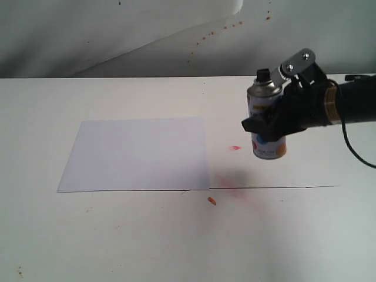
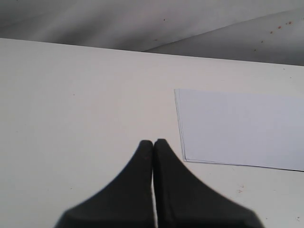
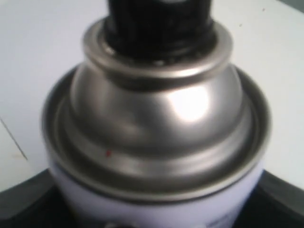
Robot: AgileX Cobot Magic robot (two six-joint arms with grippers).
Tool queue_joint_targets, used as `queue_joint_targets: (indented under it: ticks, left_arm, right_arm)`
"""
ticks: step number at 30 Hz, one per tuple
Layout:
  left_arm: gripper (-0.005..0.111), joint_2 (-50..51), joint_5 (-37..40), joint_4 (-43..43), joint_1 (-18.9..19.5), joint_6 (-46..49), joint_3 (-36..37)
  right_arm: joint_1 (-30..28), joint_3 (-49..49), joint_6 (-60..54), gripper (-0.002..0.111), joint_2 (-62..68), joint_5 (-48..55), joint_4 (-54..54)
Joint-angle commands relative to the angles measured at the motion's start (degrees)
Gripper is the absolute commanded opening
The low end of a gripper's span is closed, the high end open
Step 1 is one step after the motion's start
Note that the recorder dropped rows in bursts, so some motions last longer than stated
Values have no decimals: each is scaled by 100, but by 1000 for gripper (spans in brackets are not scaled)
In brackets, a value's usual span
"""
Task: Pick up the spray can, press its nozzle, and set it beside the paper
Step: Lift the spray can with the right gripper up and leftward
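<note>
The spray can [image 1: 267, 126] hangs upright above the table, to the right of the paper [image 1: 138, 154], with my right gripper [image 1: 271, 120] shut around its body. Its black nozzle [image 1: 264, 75] points up. In the right wrist view the can's silver shoulder [image 3: 156, 128] fills the frame, with the nozzle [image 3: 159, 23] at the top edge and the black fingers [image 3: 23, 199] at both lower corners. My left gripper [image 2: 153, 142] is shut on nothing over bare table, a little off the paper's [image 2: 242, 128] corner. It does not show in the exterior view.
Red spray marks [image 1: 235, 147] stain the white table [image 1: 176, 235] between paper and can, and a small orange scrap [image 1: 212, 201] lies just below the paper's right corner. A thin line [image 1: 276, 187] runs across the table under the can. A grey backdrop [image 1: 117, 35] rises behind.
</note>
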Motion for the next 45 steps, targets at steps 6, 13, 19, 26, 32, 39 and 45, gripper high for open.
queue_joint_targets:
  ticks: [6, 13, 19, 26, 32, 39, 45]
  left_arm:
    - [0, -26, -76, 26, -29, -5, 25]
    - [0, -26, -76, 26, -29, -5, 25]
    - [0, -26, -76, 26, -29, -5, 25]
    - [0, -26, -76, 26, -29, -5, 25]
    - [0, -26, -76, 26, -29, -5, 25]
    - [0, -26, -76, 26, -29, -5, 25]
    - [0, -26, -76, 26, -29, -5, 25]
  right_arm:
    - [160, -956, 481, 0, -96, 264, -296]
    - [498, -956, -1128, 0, -96, 721, -296]
    - [609, -956, -1136, 0, -96, 1194, -296]
    - [612, -956, -1136, 0, -96, 977, -296]
    - [612, -956, -1136, 0, -96, 825, -296]
    - [648, -956, -1927, 0, 111, 825, 291]
    - [796, -956, -3820, 0, 359, 1492, 1605]
